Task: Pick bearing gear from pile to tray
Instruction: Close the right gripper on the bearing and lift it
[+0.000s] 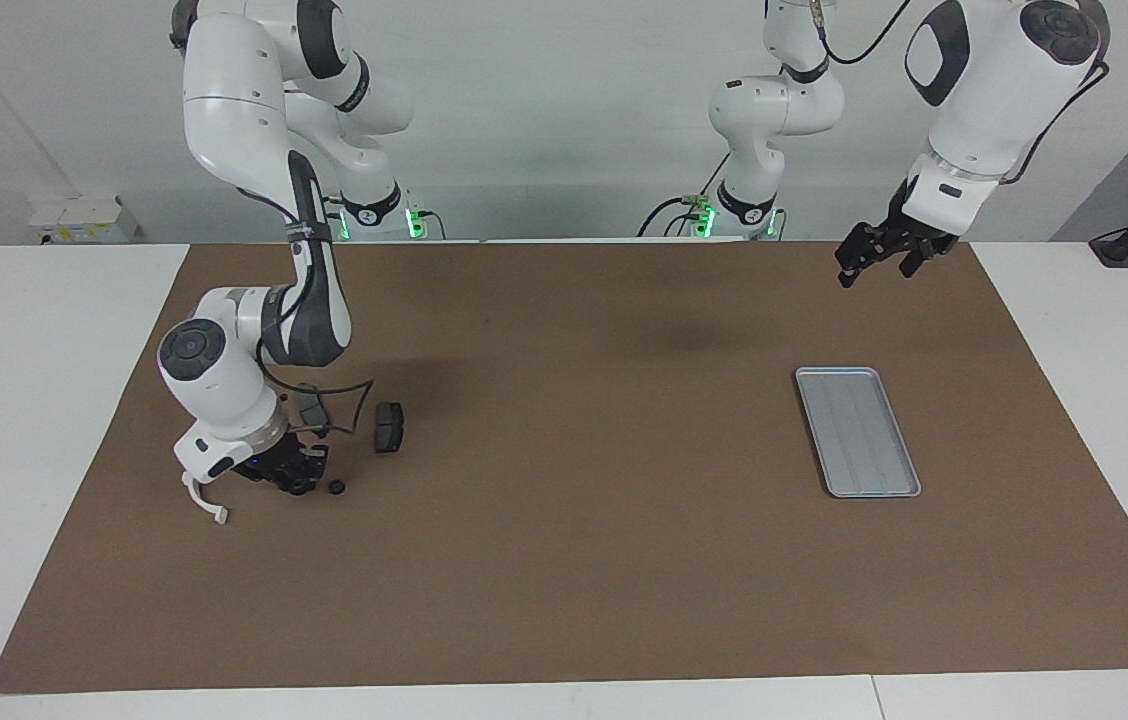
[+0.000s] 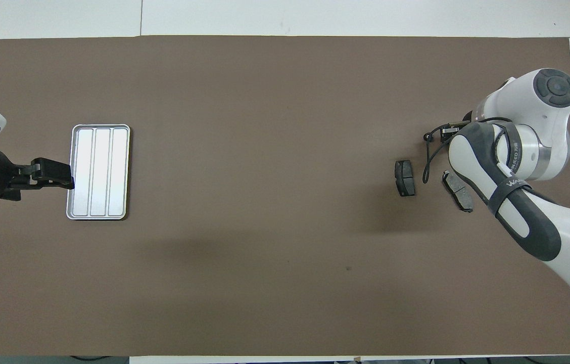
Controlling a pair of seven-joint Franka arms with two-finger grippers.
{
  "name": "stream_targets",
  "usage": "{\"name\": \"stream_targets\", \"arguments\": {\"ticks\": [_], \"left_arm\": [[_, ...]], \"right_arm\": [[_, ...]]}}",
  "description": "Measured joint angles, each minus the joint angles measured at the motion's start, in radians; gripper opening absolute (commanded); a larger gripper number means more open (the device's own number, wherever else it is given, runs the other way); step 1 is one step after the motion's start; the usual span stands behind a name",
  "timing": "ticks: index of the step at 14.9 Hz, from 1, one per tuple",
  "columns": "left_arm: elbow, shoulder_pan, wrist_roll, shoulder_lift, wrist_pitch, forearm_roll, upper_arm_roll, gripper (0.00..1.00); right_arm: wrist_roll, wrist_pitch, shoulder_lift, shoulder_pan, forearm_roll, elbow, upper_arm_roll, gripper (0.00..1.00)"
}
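Note:
The pile lies toward the right arm's end of the mat: one dark brake pad (image 1: 388, 427) (image 2: 405, 177), a second pad (image 1: 312, 408) (image 2: 458, 191), a white half-ring bracket (image 1: 205, 503) and a tiny black round piece (image 1: 335, 487). My right gripper (image 1: 294, 480) is down at the mat among them, its fingertips drawn in on a small black bearing gear (image 1: 300, 488). The overhead view hides this grip under the arm. The light grey tray (image 1: 857, 430) (image 2: 98, 172) lies empty toward the left arm's end. My left gripper (image 1: 874, 268) (image 2: 65, 176) waits open in the air beside the tray.
A brown mat (image 1: 584, 560) covers the white table. The right arm's black cable (image 1: 349, 405) loops low over the pile between the two brake pads. The right arm's elbow and wrist hang over the part of the pile nearest the mat's edge.

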Motion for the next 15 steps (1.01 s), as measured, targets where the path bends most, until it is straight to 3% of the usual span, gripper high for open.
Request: {"name": "stream_targets", "arguments": {"ticks": [1, 2, 8, 12, 15], "left_arm": [[-0.001, 0.0, 0.0, -0.001, 0.001, 0.0, 0.0, 1.0], [-0.002, 0.0, 0.0, -0.001, 0.001, 0.0, 0.0, 1.0], [-0.007, 0.0, -0.001, -0.008, 0.002, 0.0, 0.001, 1.0], [-0.008, 0.0, -0.001, -0.01, 0.003, 0.0, 0.001, 1.0], [-0.009, 0.001, -0.001, -0.01, 0.003, 0.0, 0.004, 1.0]], "right_arm": [[-0.002, 0.0, -0.001, -0.002, 0.0, 0.0, 0.0, 0.07], [-0.003, 0.0, -0.001, -0.003, 0.0, -0.001, 0.0, 0.01], [0.001, -0.071, -0.023, -0.003, 0.0, 0.029, 0.002, 0.0], [0.071, -0.253, -0.08, 0.033, 0.0, 0.154, 0.017, 0.0], [0.159, -0.362, -0.103, 0.118, 0.001, 0.249, 0.017, 0.0]]}}
